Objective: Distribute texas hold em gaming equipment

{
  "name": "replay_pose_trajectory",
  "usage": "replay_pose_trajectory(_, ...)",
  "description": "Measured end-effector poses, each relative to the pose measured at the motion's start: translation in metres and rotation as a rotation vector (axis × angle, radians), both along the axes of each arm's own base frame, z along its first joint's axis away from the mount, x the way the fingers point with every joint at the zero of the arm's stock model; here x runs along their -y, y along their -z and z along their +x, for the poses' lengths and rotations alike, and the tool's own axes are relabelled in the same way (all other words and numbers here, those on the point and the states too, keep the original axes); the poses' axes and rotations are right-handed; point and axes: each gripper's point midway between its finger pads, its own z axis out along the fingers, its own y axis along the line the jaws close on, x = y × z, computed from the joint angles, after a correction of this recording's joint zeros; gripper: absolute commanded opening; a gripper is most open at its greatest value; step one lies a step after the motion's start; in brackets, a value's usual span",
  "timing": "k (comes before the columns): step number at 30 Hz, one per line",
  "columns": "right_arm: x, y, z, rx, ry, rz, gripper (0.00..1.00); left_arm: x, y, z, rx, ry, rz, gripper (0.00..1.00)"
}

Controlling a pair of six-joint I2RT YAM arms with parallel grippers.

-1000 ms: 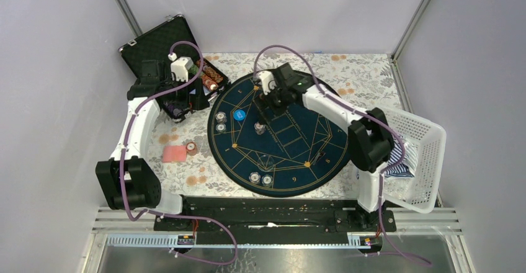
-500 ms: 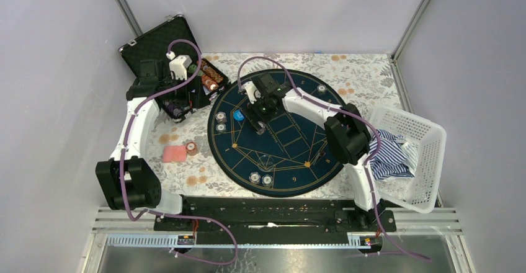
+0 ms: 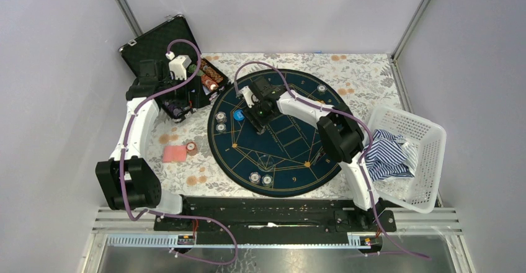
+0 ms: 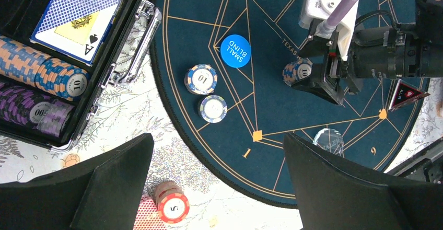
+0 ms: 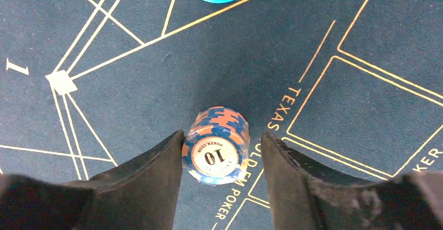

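Observation:
A stack of blue-and-orange "10" poker chips stands on the round dark-blue mat. My right gripper straddles it. Its left finger touches the stack, and a gap shows on the right side. The same stack shows in the left wrist view beside the blue "small blind" button. My left gripper hangs wide open and holds nothing, above the mat's left edge near the black case. A red "5" chip stack stands by red-backed cards on the tablecloth.
More chip stacks sit on the mat, with a clear dealer disc. The open case holds chip rows and a blue card deck. At the right, a white basket holds striped cloth.
My right arm came down over the blue-and-orange stack, its jaws narrowing around it. The left arm stayed still.

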Motion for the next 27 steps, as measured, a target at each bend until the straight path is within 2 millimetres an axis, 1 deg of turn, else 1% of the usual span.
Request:
replay_pose_trajectory(5, -0.003, 0.0, -0.003, 0.0, -0.013, -0.003, 0.47, 0.001, 0.0, 0.0, -0.002, 0.001, -0.004, 0.99)
replay_pose_trajectory(9, 0.001, -0.002, -0.003, 0.002, -0.021, -0.011, 0.45, 0.001, 0.0, -0.001, -0.002, 0.002, -0.007, 0.99)
replay_pose_trajectory(10, 0.005, -0.003, -0.005, -0.003, -0.021, -0.015, 0.45, 0.001, 0.0, -0.001, -0.002, 0.003, -0.007, 0.99)
replay_pose_trajectory(11, 0.013, -0.007, -0.007, -0.014, -0.014, -0.022, 0.45, 0.001, 0.0, -0.001, -0.002, 0.003, -0.007, 0.99)
replay_pose_trajectory(12, 0.015, -0.009, -0.007, -0.016, -0.011, -0.023, 0.44, 0.001, 0.0, -0.001, -0.002, 0.004, -0.009, 0.99)
replay_pose_trajectory(14, 0.033, -0.02, -0.002, -0.02, 0.019, -0.011, 0.44, 0.002, -0.001, -0.001, -0.003, 0.007, -0.014, 0.99)
replay_pose_trajectory(16, 0.059, -0.038, 0.011, -0.013, 0.074, 0.018, 0.44, 0.003, -0.001, -0.001, -0.003, 0.01, -0.02, 0.99)
replay_pose_trajectory(17, 0.075, -0.048, 0.021, -0.002, 0.111, 0.033, 0.44, 0.004, -0.001, -0.001, -0.003, 0.011, -0.021, 0.99)
replay_pose_trajectory(19, 0.116, -0.07, 0.046, 0.036, 0.204, 0.063, 0.43, 0.004, -0.002, -0.002, -0.002, 0.013, -0.024, 0.99)
replay_pose_trajectory(21, 0.157, -0.088, 0.07, 0.081, 0.294, 0.08, 0.44, 0.005, -0.002, -0.002, -0.003, 0.015, -0.027, 0.99)
replay_pose_trajectory(22, 0.176, -0.093, 0.079, 0.098, 0.332, 0.083, 0.44, 0.005, -0.002, -0.002, -0.003, 0.015, -0.027, 0.99)
replay_pose_trajectory(23, 0.201, -0.097, 0.09, 0.117, 0.381, 0.081, 0.44, 0.005, -0.002, -0.002, -0.003, 0.016, -0.028, 0.99)
replay_pose_trajectory(25, 0.231, -0.098, 0.101, 0.132, 0.437, 0.073, 0.44, 0.005, -0.002, -0.002, -0.003, 0.016, -0.03, 0.99)
replay_pose_trajectory(26, 0.247, -0.096, 0.105, 0.133, 0.465, 0.06, 0.44, 0.005, -0.002, -0.002, -0.003, 0.016, -0.031, 0.99)
replay_pose_trajectory(27, 0.257, -0.093, 0.107, 0.132, 0.482, 0.049, 0.44, 0.005, -0.002, -0.002, -0.003, 0.016, -0.031, 0.99)
